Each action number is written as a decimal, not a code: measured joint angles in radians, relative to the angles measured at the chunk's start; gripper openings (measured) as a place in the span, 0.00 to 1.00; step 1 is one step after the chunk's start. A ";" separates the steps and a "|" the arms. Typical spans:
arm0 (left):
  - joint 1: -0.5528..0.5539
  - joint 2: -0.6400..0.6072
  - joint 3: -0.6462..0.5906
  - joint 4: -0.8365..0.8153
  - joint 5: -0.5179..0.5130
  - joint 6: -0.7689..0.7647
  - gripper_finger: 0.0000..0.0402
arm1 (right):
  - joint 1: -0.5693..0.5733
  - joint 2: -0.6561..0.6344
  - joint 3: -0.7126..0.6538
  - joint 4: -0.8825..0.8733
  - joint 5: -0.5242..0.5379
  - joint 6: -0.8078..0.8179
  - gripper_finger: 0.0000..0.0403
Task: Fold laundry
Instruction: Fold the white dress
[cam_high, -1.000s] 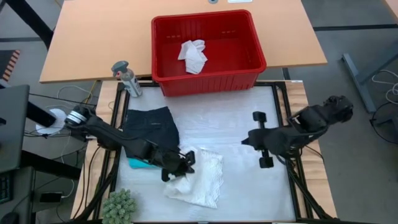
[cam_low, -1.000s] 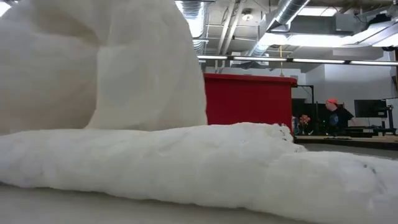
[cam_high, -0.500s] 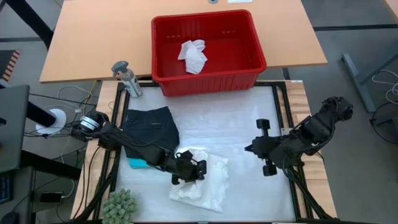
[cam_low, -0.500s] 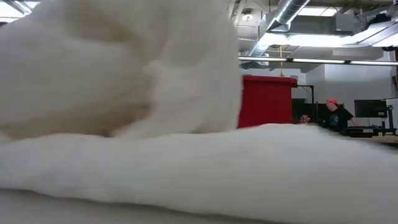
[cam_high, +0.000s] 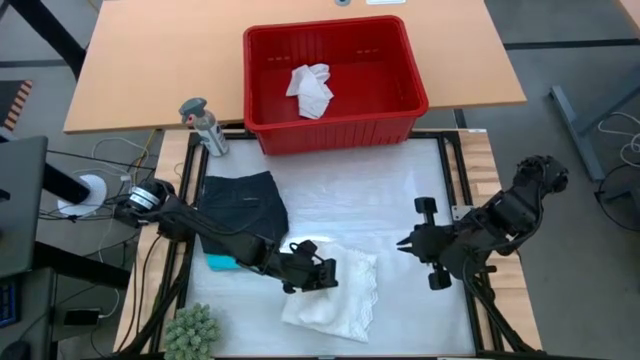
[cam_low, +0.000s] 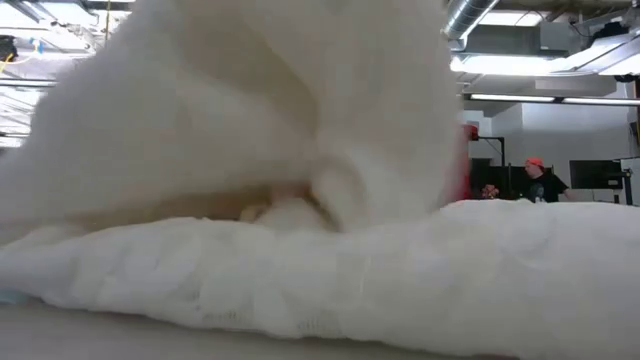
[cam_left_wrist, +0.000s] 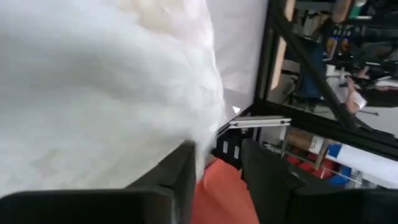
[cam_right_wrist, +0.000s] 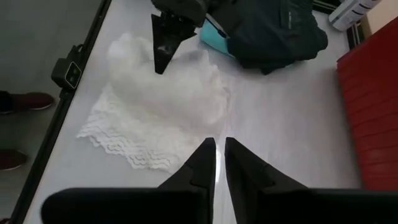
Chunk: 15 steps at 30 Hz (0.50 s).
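High view: the white lace garment (cam_high: 335, 293) lies on the counter (cam_high: 340, 200), its long axis slanting toward the front edge. The left gripper (cam_high: 322, 276) sits at the garment's left edge, far nearer than the right gripper (cam_high: 412, 245).

Left wrist view: its fingers (cam_left_wrist: 180, 168) stand apart, cloth bunched against them; a grip is unclear.

Right wrist view: fingers (cam_right_wrist: 200, 163) nearly closed, empty.

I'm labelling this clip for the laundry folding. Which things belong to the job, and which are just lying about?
Job:
- white lace garment, under the left pincer
- black shorts
- teal garment under the shorts
- white cloth in the red basket

Lying about:
- green fuzzy plant
- grey spray bottle
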 joint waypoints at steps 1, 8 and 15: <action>0.004 0.000 0.000 0.010 0.000 0.008 0.30 | -0.001 0.000 0.000 -0.001 0.000 0.000 0.16; 0.004 -0.008 0.000 0.030 0.016 0.019 0.43 | -0.004 -0.001 -0.019 0.027 0.000 -0.032 0.16; -0.048 -0.052 0.019 0.017 -0.080 0.092 0.44 | -0.055 -0.007 -0.202 0.308 -0.073 -0.024 0.16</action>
